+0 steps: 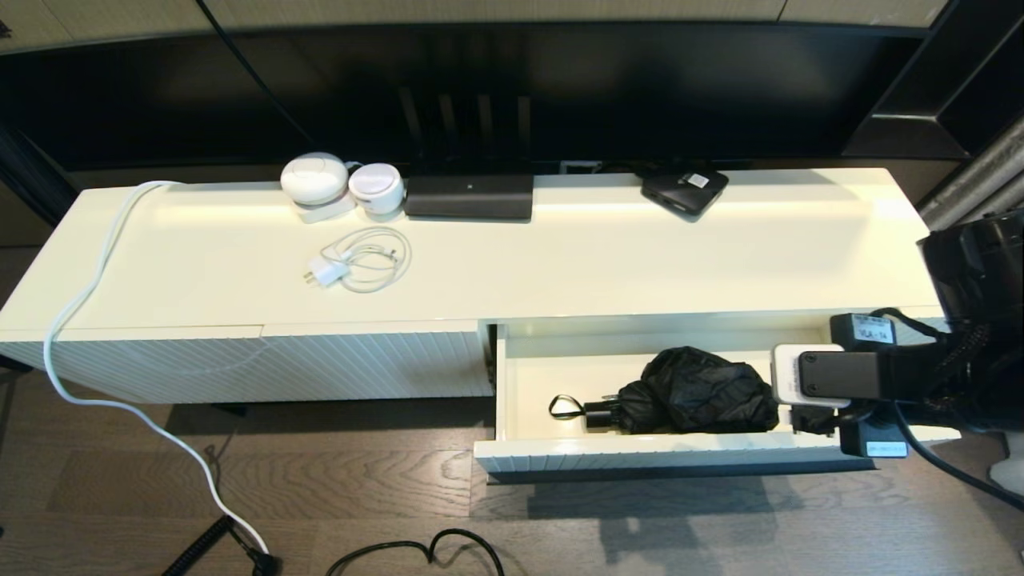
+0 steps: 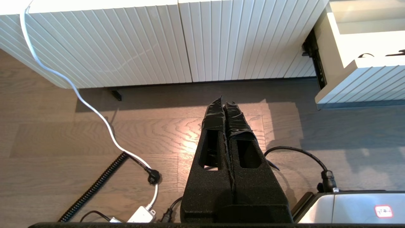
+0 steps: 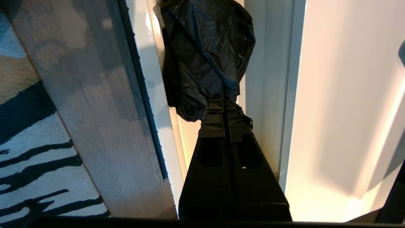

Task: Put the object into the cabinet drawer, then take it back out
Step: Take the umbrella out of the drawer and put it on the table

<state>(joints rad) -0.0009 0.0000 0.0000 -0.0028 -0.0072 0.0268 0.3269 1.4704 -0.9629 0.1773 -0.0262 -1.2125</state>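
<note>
The black folding umbrella [image 1: 696, 392] lies inside the pulled-out cream drawer [image 1: 640, 458], its short handle [image 1: 600, 416] and wrist loop [image 1: 564, 408] pointing left. My right gripper [image 1: 792, 418] reaches into the drawer from the right. Its fingers are pressed together on the bunched fabric at the umbrella's right end. The right wrist view shows the umbrella's glossy fabric [image 3: 205, 47] meeting the right gripper's [image 3: 224, 98] tips, beside the drawer's front wall [image 3: 152, 95]. My left gripper [image 2: 224, 101] hangs shut and empty over the wooden floor, left of the drawer [image 2: 360, 82].
On the cabinet top lie a white charger with coiled cable [image 1: 352, 268], two white round devices [image 1: 316, 180], a black router [image 1: 468, 196] and a flat black box with a sticker [image 1: 684, 190]. A white cable [image 1: 88, 320] trails to the floor. A striped rug [image 3: 28, 158] lies nearby.
</note>
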